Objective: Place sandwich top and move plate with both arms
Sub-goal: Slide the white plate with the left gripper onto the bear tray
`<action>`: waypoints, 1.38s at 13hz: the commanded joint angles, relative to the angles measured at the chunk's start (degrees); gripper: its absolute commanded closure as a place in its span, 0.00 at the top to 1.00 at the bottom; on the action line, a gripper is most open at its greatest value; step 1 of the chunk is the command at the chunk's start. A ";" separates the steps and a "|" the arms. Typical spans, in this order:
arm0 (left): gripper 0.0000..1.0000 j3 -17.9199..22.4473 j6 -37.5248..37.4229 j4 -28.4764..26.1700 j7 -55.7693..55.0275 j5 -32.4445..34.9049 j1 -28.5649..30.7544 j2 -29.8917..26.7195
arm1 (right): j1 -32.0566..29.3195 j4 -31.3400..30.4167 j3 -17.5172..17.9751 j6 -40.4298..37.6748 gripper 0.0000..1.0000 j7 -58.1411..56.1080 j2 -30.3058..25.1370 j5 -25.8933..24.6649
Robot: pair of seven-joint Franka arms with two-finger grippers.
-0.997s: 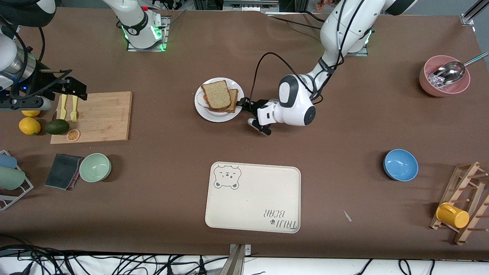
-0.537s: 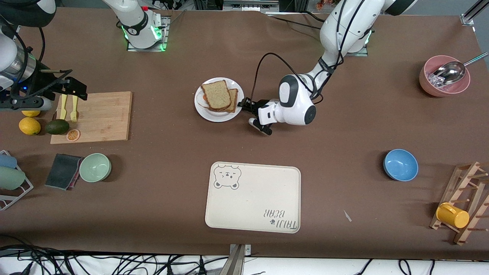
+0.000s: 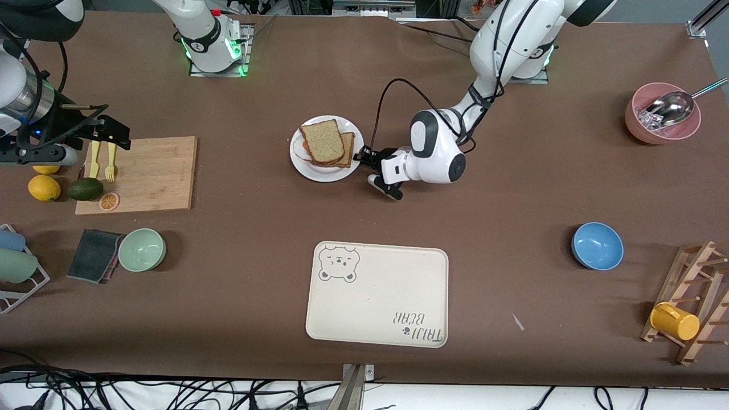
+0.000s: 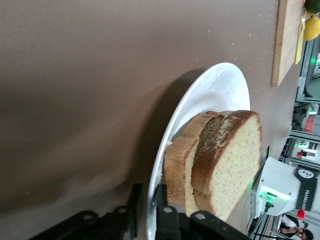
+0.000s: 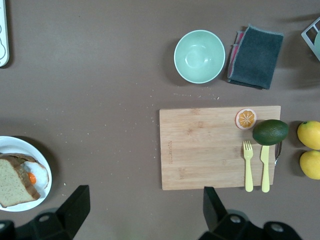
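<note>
since the sandwich top (image 3: pixel 322 141) already lies on the stack on the plate (image 3: pixel 319 171), what matters now is the rim. my left gripper (image 4: pixel 146 210) sits low at the plate's edge toward the left arm's end of the desk, jaws closing around that rim, one above it and one below (the wrist view shows this plainly). my right gripper (image 5: pixel 142 205) waits, jaws wide apart, above the cutting board (image 3: pixel 145 173), well away from the plate's free edge.
</note>
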 commanded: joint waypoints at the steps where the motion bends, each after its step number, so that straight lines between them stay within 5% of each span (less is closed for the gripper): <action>1: 0.00 0.25 1.03 0.30 3.86 -4.03 -1.05 0.75 | -0.03 0.61 0.01 -0.26 1.00 -0.53 0.12 0.50; 18: 0.00 0.51 -4.95 6.36 2.46 -3.24 5.28 -2.76 | -0.03 0.52 0.01 -0.43 1.00 -0.44 0.21 0.50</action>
